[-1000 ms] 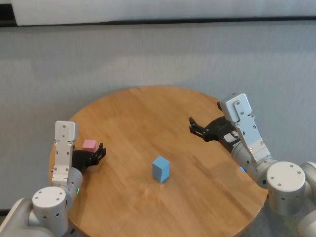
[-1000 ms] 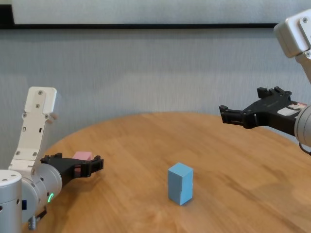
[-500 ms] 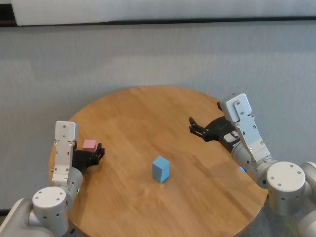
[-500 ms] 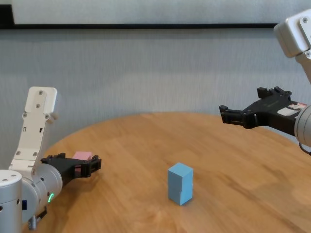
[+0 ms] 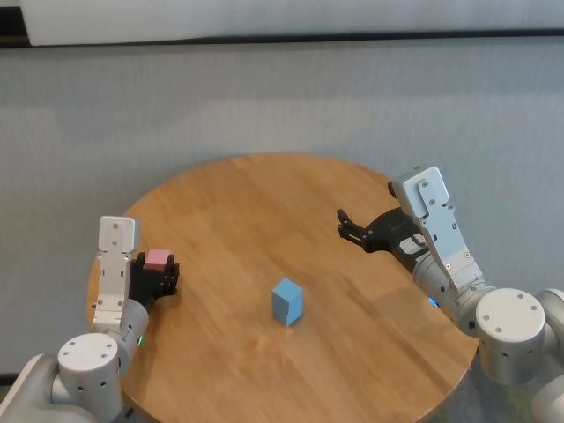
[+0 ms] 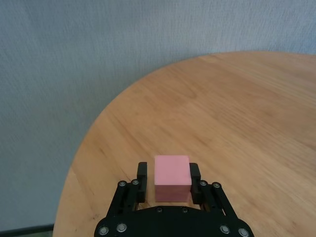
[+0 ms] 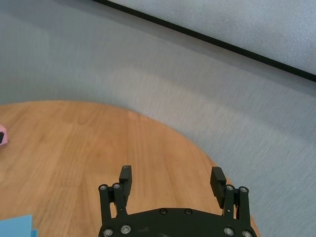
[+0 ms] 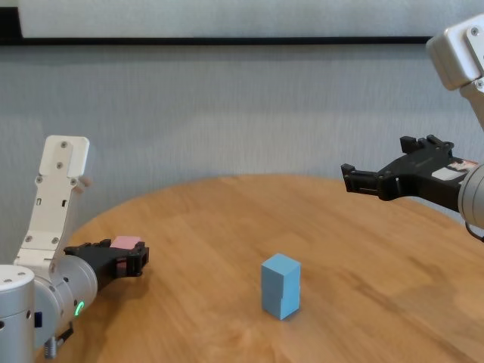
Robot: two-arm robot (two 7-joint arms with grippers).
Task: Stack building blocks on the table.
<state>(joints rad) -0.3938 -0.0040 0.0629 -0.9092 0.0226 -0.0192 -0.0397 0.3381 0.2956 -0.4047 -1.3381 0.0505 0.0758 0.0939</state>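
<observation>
Two light blue building blocks stand stacked one on the other [image 5: 287,301] near the middle of the round wooden table [image 5: 264,198]; the stack also shows in the chest view [image 8: 280,285]. The pink block [image 5: 159,258] is at the table's left edge, between the fingers of my left gripper [image 5: 162,271], which is closing on it [image 6: 172,177] low at the tabletop. My right gripper [image 5: 348,227] is open and empty, held above the table's right side, apart from the stack. In the right wrist view it points over the table [image 7: 171,177].
A grey wall stands behind the table. The table's left edge [image 6: 79,163] lies right beside the pink block. Bare wood [image 8: 363,257] lies between the stack and my right gripper.
My left gripper's fingers have closed in on the pink block but do not yet grip both its sides. The right arm and the blue stack have not moved.
</observation>
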